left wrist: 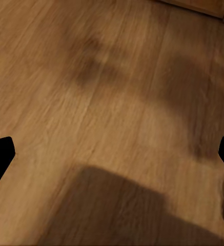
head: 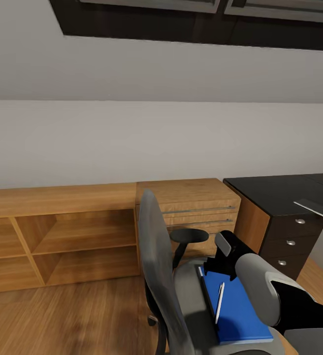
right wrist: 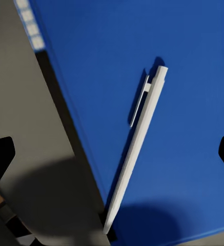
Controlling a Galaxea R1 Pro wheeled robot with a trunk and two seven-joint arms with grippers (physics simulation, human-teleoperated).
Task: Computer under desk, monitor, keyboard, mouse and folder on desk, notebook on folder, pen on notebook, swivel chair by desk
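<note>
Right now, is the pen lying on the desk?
No, the pen lies on the blue folder on the swivel chair seat; the desk stands apart.

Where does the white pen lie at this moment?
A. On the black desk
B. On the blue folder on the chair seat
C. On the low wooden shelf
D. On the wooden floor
B: the pen lies on the blue folder, which rests on the seat of the swivel chair; the right wrist view shows it closely.
</note>
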